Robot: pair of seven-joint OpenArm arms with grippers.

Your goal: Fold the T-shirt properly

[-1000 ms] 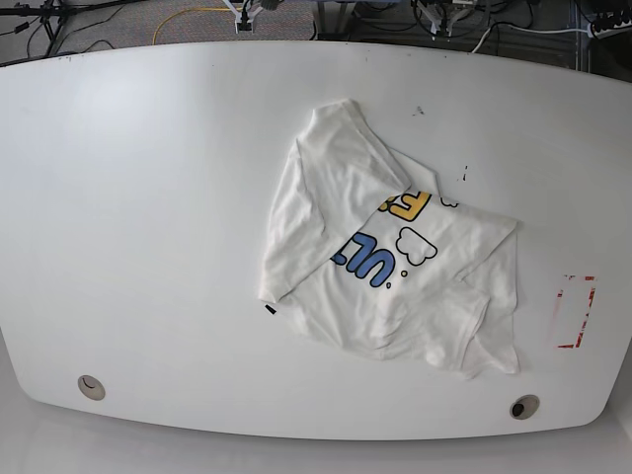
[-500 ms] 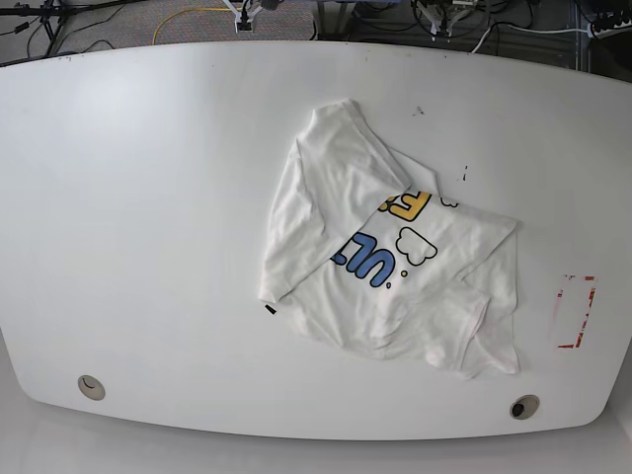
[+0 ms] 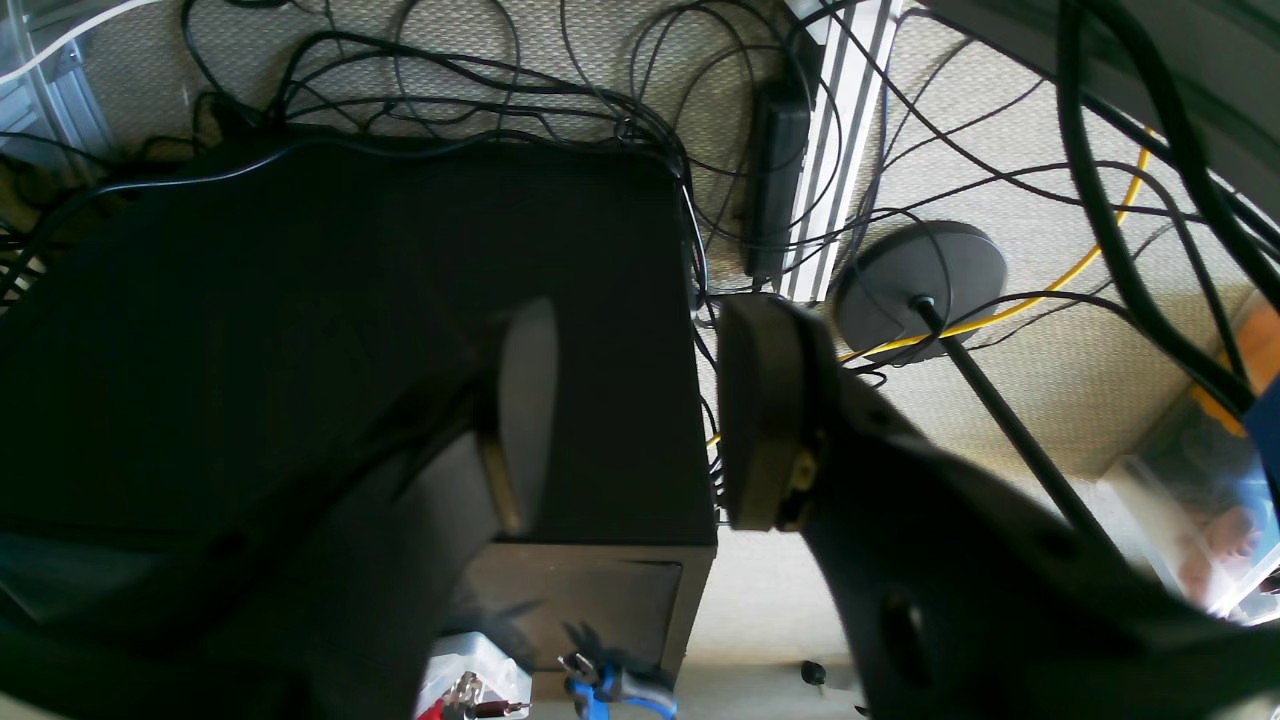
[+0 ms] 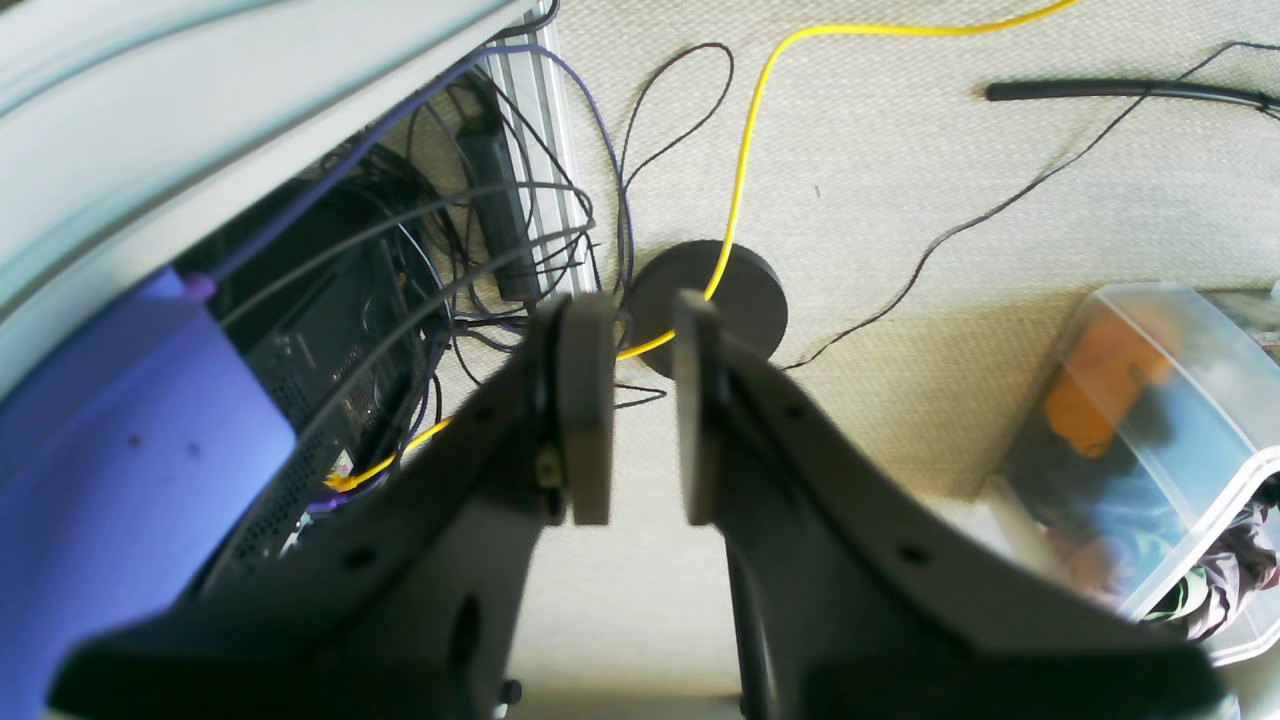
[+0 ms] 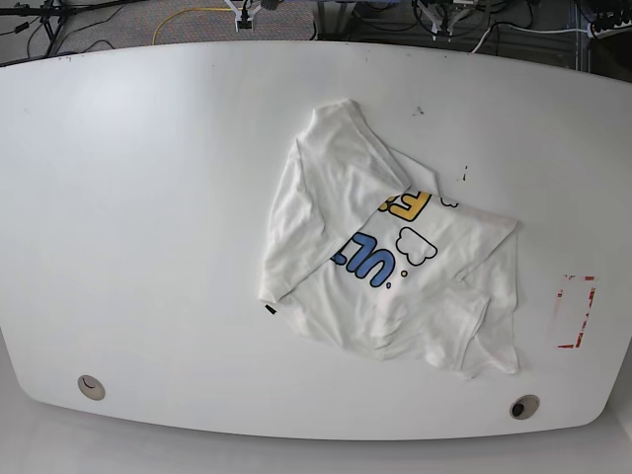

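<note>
The T-shirt (image 5: 395, 286) lies crumpled on the white table (image 5: 148, 197), right of centre, white with blue and orange-yellow letters and an outlined cloud showing. One side is folded over the print and a sleeve points toward the front right. Only the tips of both grippers appear at the top edge of the base view. In the left wrist view my left gripper (image 3: 637, 400) hangs over the floor, open, jaws well apart with nothing between them. In the right wrist view my right gripper (image 4: 640, 400) is open by a narrow gap, empty, also above the floor. The T-shirt is out of both wrist views.
A red-marked rectangle (image 5: 576, 311) sits near the table's right edge. Two round holes (image 5: 91, 386) (image 5: 524, 406) lie along the front edge. Below the grippers are a black box (image 3: 300, 300), tangled cables, a round black stand base (image 4: 710, 300) and a clear plastic bin (image 4: 1150, 430).
</note>
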